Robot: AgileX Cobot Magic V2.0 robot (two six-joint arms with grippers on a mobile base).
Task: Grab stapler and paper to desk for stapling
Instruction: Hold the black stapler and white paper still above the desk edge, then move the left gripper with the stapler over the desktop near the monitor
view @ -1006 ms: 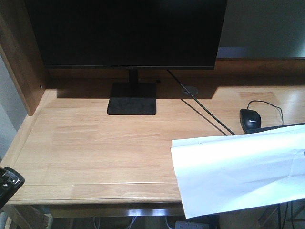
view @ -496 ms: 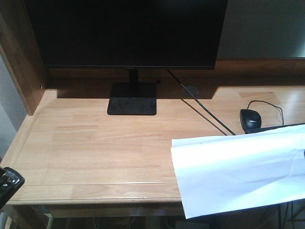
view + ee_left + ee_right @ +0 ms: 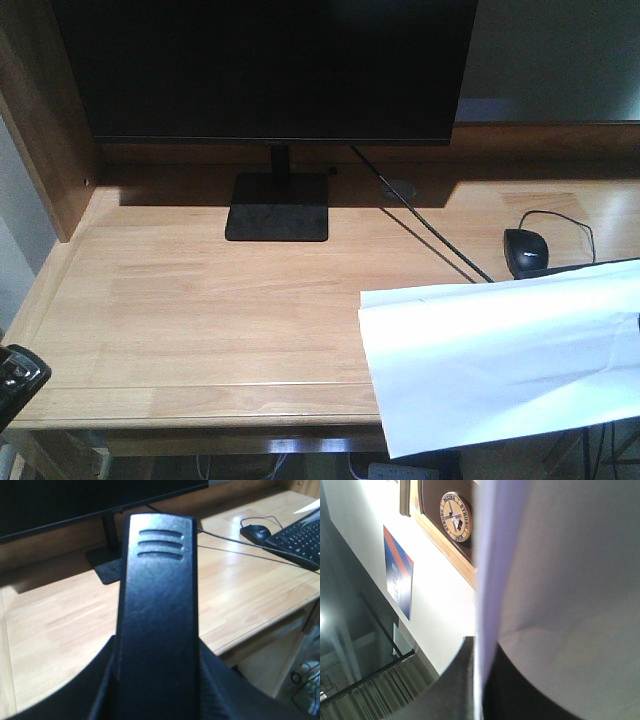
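Observation:
The black stapler point(image 3: 157, 605) fills the left wrist view, and my left gripper point(image 3: 156, 655) is shut on it, a dark finger pressing each side. In the front view only its tip point(image 3: 20, 375) shows, at the bottom left, just off the desk's point(image 3: 220, 300) front left corner. The white paper point(image 3: 500, 350) hangs over the desk's right front part and past its front edge. It runs off the right border, where the hold on it is out of frame. In the right wrist view the paper point(image 3: 487, 580) stands edge-on between the fingers of my right gripper point(image 3: 479, 652), which is shut on it.
A large dark monitor point(image 3: 270, 70) stands at the back on a black base point(image 3: 277, 207). A black mouse point(image 3: 526, 250) and its cable point(image 3: 430, 235) lie at the right behind the paper. A keyboard point(image 3: 300, 540) lies under the paper's side. A wooden side panel point(image 3: 40, 130) borders the left.

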